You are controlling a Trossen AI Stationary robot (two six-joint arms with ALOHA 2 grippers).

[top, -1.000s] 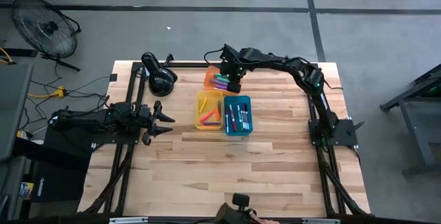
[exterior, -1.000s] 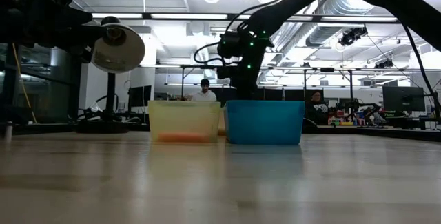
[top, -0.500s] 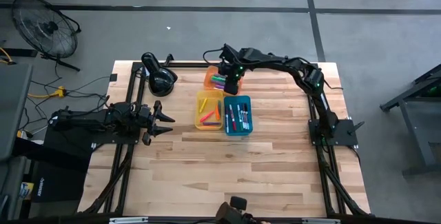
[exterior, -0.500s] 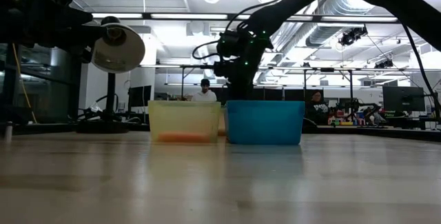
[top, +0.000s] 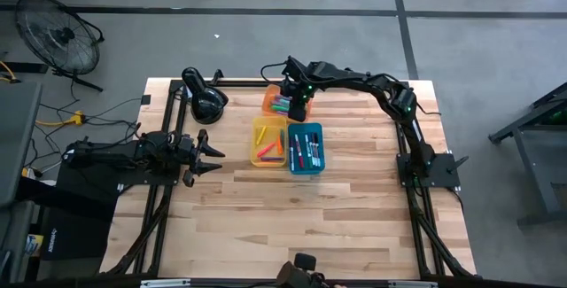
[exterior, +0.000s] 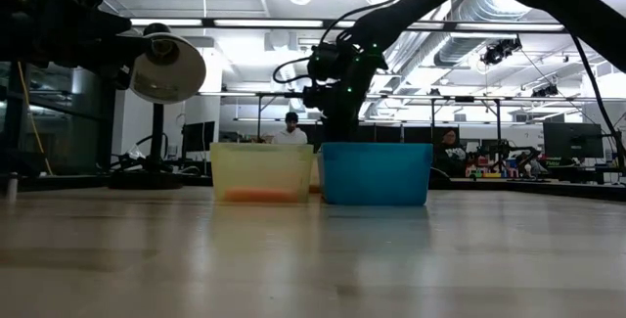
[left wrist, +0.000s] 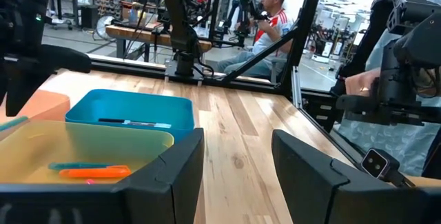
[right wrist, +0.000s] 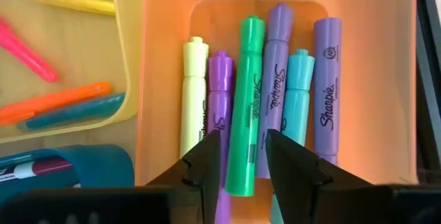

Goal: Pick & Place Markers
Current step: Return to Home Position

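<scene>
An orange tray at the table's far middle holds several markers lying side by side: a green one, purple ones, a pale yellow one and a light blue one. My right gripper hangs open over this tray, pointing steeply down. Its fingers stand either side of the green marker's near end, and no touch shows. The yellow tray and blue tray nearer the table's middle hold more markers. My left gripper waits open at the table's left.
A black desk lamp stands at the far left of the table, close to the orange tray. In the low view the yellow tray and blue tray hide the orange one. People sit in the room beyond the table. Bare wood lies toward the near edge.
My right gripper has tipped and turned a little above the orange tray, its fingers swinging slightly toward the far edge, while the arm has stayed in place. The trays lie as before, but markers in the orange one have shifted.
</scene>
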